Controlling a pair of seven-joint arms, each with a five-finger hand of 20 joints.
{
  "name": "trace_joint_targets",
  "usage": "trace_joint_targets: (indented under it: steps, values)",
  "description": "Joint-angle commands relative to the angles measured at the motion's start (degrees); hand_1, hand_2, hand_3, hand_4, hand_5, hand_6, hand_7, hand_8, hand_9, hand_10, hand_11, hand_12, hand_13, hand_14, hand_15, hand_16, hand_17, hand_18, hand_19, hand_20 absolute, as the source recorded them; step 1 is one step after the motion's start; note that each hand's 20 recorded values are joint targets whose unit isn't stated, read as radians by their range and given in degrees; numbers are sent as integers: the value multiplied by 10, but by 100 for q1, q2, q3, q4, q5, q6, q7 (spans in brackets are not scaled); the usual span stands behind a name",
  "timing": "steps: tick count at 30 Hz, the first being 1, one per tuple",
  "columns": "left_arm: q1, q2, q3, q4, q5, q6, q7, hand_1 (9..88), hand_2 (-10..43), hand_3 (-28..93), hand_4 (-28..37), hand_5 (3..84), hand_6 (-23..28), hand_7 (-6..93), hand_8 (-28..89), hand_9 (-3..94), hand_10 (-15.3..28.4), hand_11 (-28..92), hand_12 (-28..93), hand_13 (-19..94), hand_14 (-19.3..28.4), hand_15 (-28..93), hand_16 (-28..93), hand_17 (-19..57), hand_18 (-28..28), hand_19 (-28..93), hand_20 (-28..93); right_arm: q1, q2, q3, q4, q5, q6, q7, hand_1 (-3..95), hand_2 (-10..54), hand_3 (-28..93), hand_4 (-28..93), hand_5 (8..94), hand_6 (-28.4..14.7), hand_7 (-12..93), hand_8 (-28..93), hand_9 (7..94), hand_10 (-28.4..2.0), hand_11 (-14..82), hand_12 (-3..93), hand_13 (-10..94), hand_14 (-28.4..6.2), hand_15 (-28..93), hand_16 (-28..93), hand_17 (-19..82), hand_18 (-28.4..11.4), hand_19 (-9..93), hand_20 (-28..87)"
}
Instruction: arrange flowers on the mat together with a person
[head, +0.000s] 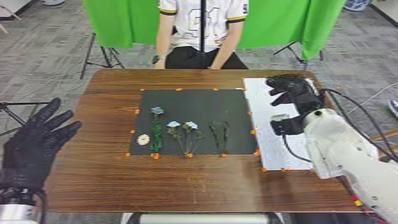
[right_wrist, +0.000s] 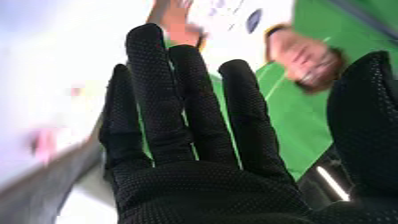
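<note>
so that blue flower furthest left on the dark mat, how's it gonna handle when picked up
The blue flower will probably feel light, its stem being slim. Held low, it may tip or sag toward the bloom at its far end.

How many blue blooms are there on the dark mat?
3. One bloom tops the leafy stem toward the left side of the mat. The paler left bloom and right bloom sit side by side near its middle. Tiny buds may be hidden.

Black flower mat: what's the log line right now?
square black mat: blue flowers, green stems | black-gloved right hand: open, above white sheet | left hand: open
</note>
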Motion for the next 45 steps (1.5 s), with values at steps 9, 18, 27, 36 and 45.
trace_joint_targets:
  steps: [9, 18, 27, 36, 45]
  values:
    - [2, -250, -160, -68, 99, -228, -277, 191, 64, 745, -269, 302, 43, 89, -76, 287, 144, 157, 130, 191, 217, 409, -33, -89, 208, 412, 185, 2414, 250, -2106, 1416, -2063, -127, 2143, 272, -23, 711, -238, 508, -15, 122, -116, 616, -186, 188, 146, 577, -175, 562, 104, 156, -271, 667, 181]
    - [-72, -166, -107, -70, 33, -125, -180, 192, 66, 745, -266, 303, 44, 90, -76, 288, 144, 160, 131, 192, 217, 412, -33, -89, 207, 413, 181, 3773, -61, -3402, 2597, -1983, -1486, 2472, 293, -51, 719, -234, 464, -18, 116, -113, 542, -198, 216, 161, 514, -178, 600, 100, 143, -272, 681, 151]
    - [-273, -205, -9, -31, 108, -179, -311, 193, 66, 746, -266, 302, 44, 91, -76, 288, 145, 162, 131, 192, 217, 414, -34, -89, 206, 414, 180, 4185, -155, -3954, 3133, -1980, -2069, 2571, 316, -76, 737, -243, 453, -15, 118, -111, 507, -204, 203, 159, 490, -180, 595, 85, 136, -266, 676, 138]
    - [-317, -347, -10, -27, 233, -296, -446, 194, 67, 746, -265, 303, 44, 92, -77, 287, 144, 162, 130, 192, 217, 414, -35, -90, 204, 412, 179, 4134, -368, -3875, 3614, -1741, -2808, 2552, 328, -89, 749, -252, 461, -3, 125, -116, 511, -203, 202, 159, 496, -178, 593, 83, 133, -253, 677, 133]
    - [-262, -198, 17, -13, 88, -169, -260, 199, 63, 750, -259, 302, 43, 93, -78, 288, 144, 162, 130, 193, 216, 414, -35, -89, 203, 412, 179, 4136, -526, -3966, 3774, -1818, -2916, 2290, 342, -95, 764, -269, 443, 2, 122, -117, 485, -200, 187, 161, 476, -173, 597, 80, 126, -228, 681, 132]
